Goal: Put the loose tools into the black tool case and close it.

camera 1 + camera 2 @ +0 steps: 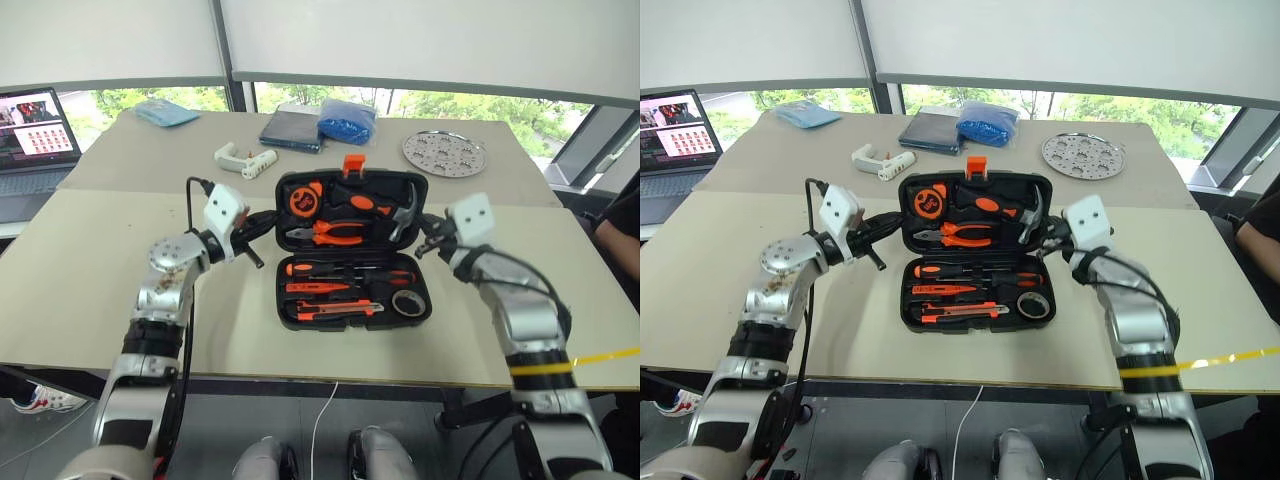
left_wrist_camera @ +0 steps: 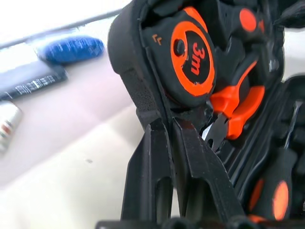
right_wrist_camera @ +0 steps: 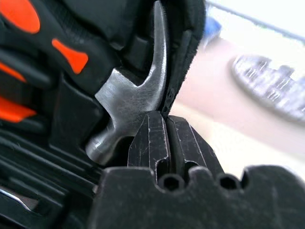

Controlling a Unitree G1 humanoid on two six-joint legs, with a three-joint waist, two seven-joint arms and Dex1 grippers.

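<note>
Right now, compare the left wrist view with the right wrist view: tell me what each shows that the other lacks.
Left wrist: the tape measure, the pliers, and the left gripper shut on the lid's rim. Right wrist: the hammer, the perforated metal disc, and the right gripper shut on the opposite rim. Both: the black tool case, its lid partly raised.

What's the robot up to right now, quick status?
Left gripper and right gripper both shut on the lid edges. Black tool case open, tools slotted inside. Nothing blocking.

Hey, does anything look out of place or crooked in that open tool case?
Nothing stands out. The flat black plastic tool case lies open and square on the beige table, its orange-handled tools seated in their slots.
</note>
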